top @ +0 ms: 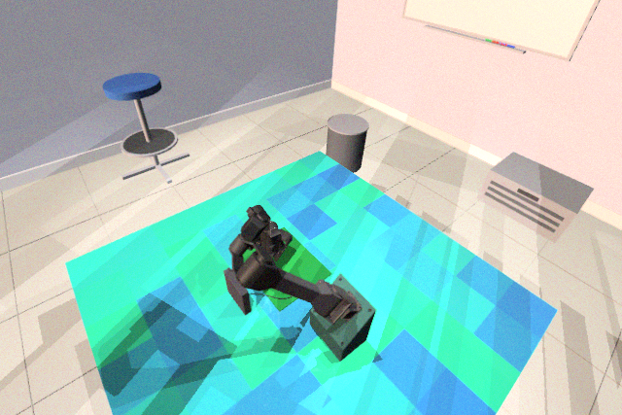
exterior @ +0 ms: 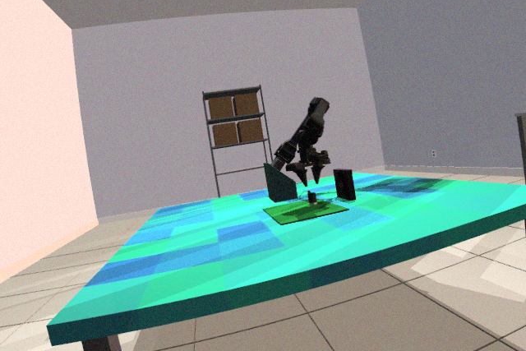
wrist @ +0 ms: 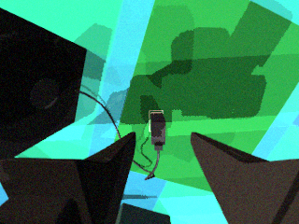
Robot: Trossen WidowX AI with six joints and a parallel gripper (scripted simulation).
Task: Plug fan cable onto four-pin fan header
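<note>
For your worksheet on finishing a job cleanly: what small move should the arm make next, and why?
Probably lift a little higher and stop. The pincer is open and hangs above the plug, which stands on the green board. In the side view its fingertips already sit apart from the plug.

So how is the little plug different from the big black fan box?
The plug is small and narrow; the fan is a much bigger block. The plug stands on the green board, at the pale header; the fan stands off the board, on the table. The plug sits right below the open gripper, which does not touch it; the fan is off to one side. Both are dark, and a thin cable joins them.
</note>
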